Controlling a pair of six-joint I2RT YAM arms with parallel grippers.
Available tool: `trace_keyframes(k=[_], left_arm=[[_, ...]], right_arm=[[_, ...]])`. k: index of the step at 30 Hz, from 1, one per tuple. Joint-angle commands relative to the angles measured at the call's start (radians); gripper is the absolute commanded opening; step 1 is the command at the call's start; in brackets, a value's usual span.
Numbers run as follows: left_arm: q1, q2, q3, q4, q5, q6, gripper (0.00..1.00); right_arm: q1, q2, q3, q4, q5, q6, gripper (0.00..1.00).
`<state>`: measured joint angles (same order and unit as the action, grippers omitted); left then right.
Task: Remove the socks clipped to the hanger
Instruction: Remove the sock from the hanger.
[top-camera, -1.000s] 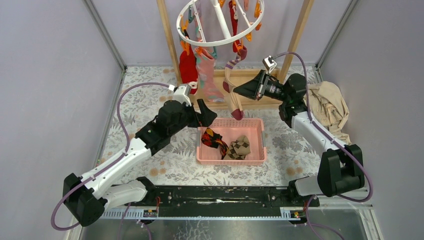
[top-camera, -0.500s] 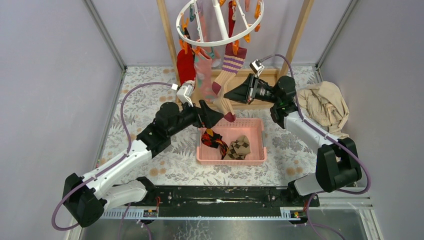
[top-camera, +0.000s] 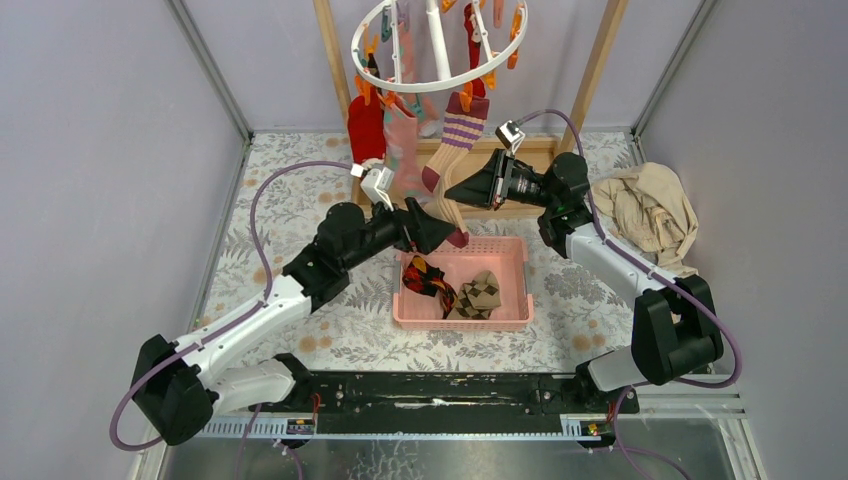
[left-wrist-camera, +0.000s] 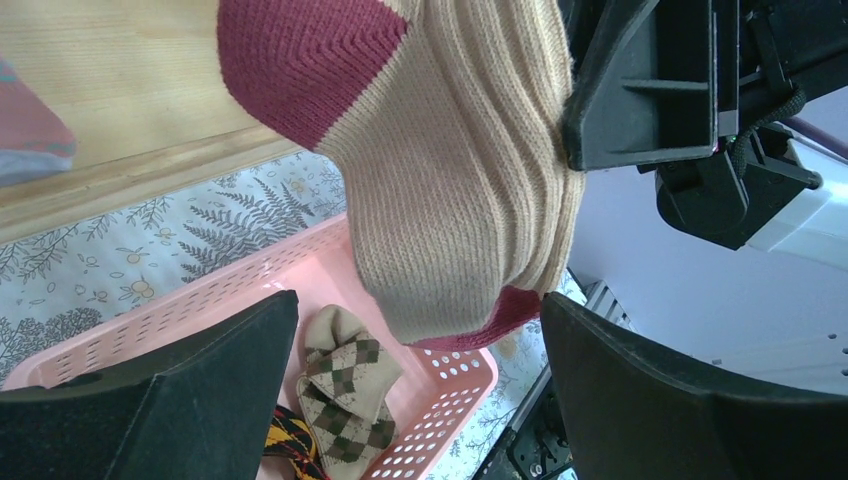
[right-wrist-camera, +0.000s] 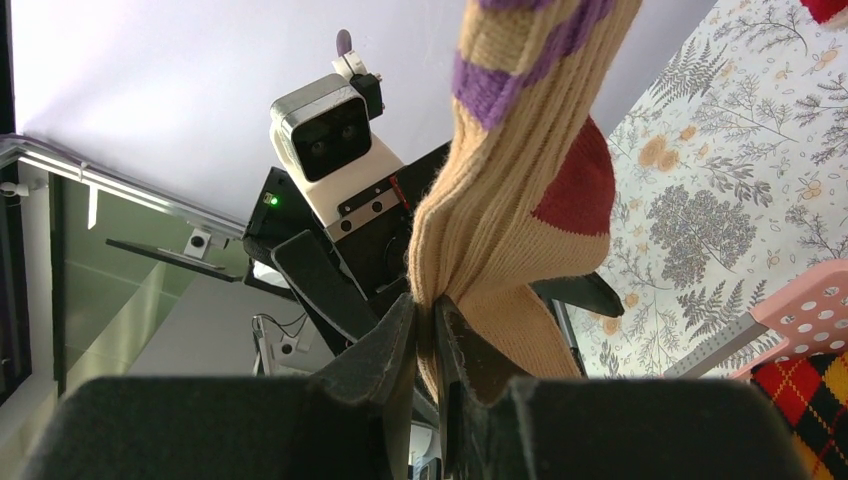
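The counter (top-camera: 290, 205) is covered with a pale cloth printed with grey ferns and small orange flowers. Plain lilac walls (top-camera: 110, 150) close it in on three sides, with thin metal posts (top-camera: 210, 70) running up the back corners. A black rail (top-camera: 440, 395) lies along the near edge, where the two arms are bolted.

At the back stands a wooden frame (top-camera: 335, 70). The hanger (top-camera: 505, 52), a white ring with orange and teal clips, hangs between its uprights. A red sock (top-camera: 367, 125) and a pink sock (top-camera: 403, 150) dangle from the ring's left side. Beside them hangs a tan striped sock (top-camera: 458, 130) with purple bands, its cuff up at an orange clip.

The right claw (right-wrist-camera: 425, 330) is pinched narrow on the tan fabric of the striped sock, below its purple bands. The sock's red-tipped foot trails down toward the left claw (top-camera: 440, 232). That claw stands wide, its two black fingers on either side of the sock's lower end. Whether they touch the fabric cannot be told.

Just below, in the middle of the counter, sits a pink perforated basket (top-camera: 515, 290). Inside it lie a tan checked sock (top-camera: 482, 292) and a red, yellow and black plaid sock (top-camera: 428, 280), side by side. A crumpled beige cloth heap (top-camera: 650, 215) rests against the right wall, well apart from the basket.
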<state>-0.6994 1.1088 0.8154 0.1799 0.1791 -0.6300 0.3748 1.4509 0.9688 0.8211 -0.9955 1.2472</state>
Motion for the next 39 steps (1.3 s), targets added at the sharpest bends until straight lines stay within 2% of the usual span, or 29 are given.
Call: trace_keyframes(k=[1,2,5,10,16,20,21,24,29,35,39], left_arm=[[-0.013,0.01,0.003,0.095,-0.01,0.022,0.98],[-0.013,0.013,0.006,0.097,-0.011,0.023,0.97],[-0.017,0.021,0.015,0.105,-0.002,0.032,0.85],[-0.021,0.038,0.035,0.104,0.01,0.038,0.55],[-0.024,0.041,0.051,0.089,0.021,0.043,0.32],[-0.028,0.032,0.068,0.051,0.018,0.052,0.06],[-0.027,0.027,0.073,0.039,0.016,0.055,0.03],[-0.029,0.019,0.088,-0.003,0.008,0.06,0.01],[-0.031,0.01,0.125,-0.094,-0.01,0.071,0.01],[-0.03,0.013,0.172,-0.205,-0.037,0.097,0.01],[-0.031,0.018,0.224,-0.297,-0.044,0.109,0.02]], right_arm=[[0.013,-0.015,0.023,0.054,-0.009,-0.008,0.19],[0.013,-0.014,0.022,0.056,-0.009,-0.008,0.19],[0.015,-0.012,0.017,0.059,-0.009,-0.008,0.19],[0.016,-0.011,0.007,0.062,-0.009,-0.01,0.19],[0.016,-0.011,-0.006,0.06,-0.01,-0.019,0.19],[0.016,-0.01,-0.01,0.025,-0.004,-0.049,0.19],[0.016,-0.012,-0.01,0.008,0.0,-0.061,0.2],[0.016,-0.018,-0.004,-0.054,0.011,-0.116,0.27],[0.017,-0.06,0.038,-0.29,0.074,-0.291,0.54],[0.016,-0.135,0.146,-0.636,0.258,-0.594,0.67],[0.014,-0.187,0.207,-0.756,0.39,-0.735,0.76]])
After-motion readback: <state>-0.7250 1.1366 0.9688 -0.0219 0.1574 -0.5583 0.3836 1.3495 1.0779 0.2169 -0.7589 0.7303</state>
